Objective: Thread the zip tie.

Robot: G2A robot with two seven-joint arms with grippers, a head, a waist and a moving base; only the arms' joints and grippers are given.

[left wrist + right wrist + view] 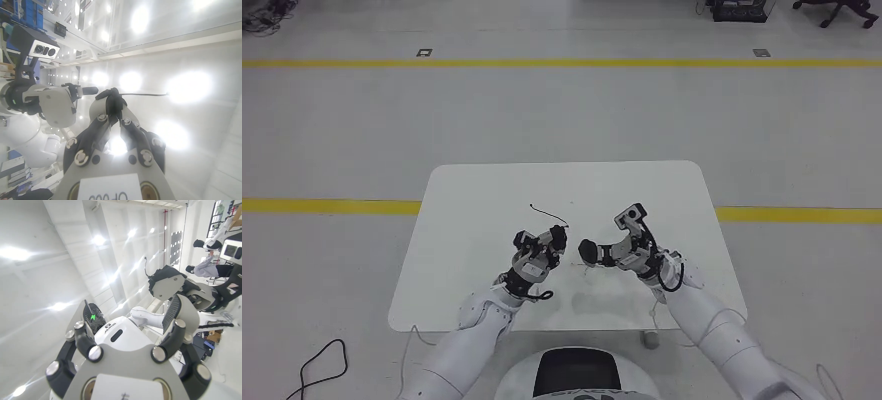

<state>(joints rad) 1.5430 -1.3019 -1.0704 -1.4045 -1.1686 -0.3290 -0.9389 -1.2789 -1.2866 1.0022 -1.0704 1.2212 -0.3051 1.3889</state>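
A thin black zip tie is pinched by one end in my left gripper, above the middle of the white table. Its free tail arcs away toward the far left. In the left wrist view the fingers are shut on the zip tie, whose tail sticks out sideways to the right from the tips. My right gripper hangs just beside the left one, tips pointing at it, a small gap between them. It is open and holds nothing. Beyond it, the left gripper shows with the zip tie curving up.
The table surface around both arms is bare white. Yellow floor lines run past the table on both sides. A black cable loops on the floor near the front left corner.
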